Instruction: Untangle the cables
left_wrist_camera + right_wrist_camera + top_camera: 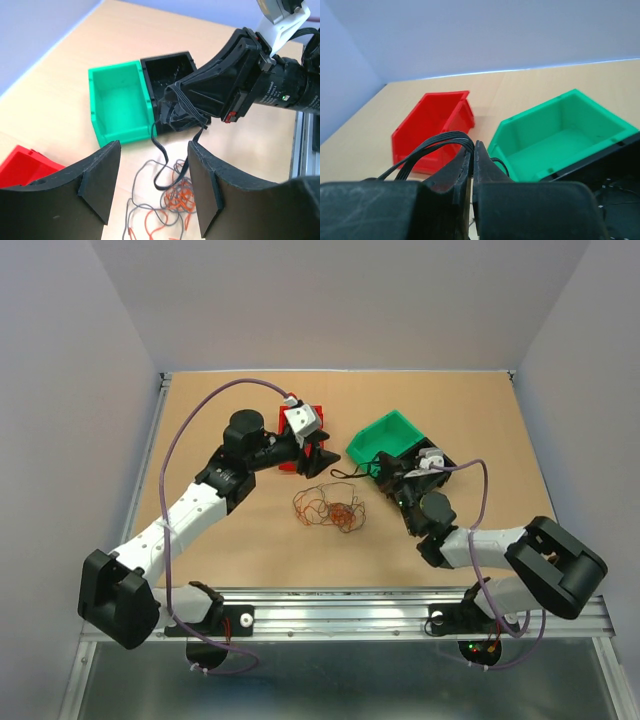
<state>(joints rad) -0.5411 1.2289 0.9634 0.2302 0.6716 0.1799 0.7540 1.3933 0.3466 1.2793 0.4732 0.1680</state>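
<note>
The cables (330, 508) lie nearest the arm bases, a loose heap of orange-red, brownish and grey-black loops on the bare desk (480, 410), about at its centre. At the heap's 12 o'clock the left fingers (102, 182) hang off the desk, spread wide with nothing between them. Through their gap the left wrist view shows the loops lying below.

At the heap's 2 o'clock the right fingers (472, 157) are pressed together on a flat band of black strands (437, 146), which arches out of the tips. In the left wrist view a black strand drops from that grip in a long loop that ends in the air, clear of the heap. That part is lifted while the rest lies flat.

Farther back stand three bins. A red bin (25, 167) sits at the heap's 11 o'clock, just behind the left fingers. A green bin (385, 435) sits at 1 o'clock. A black bin (170, 72) stands against the green one's side, partly under the right wrist.
</note>
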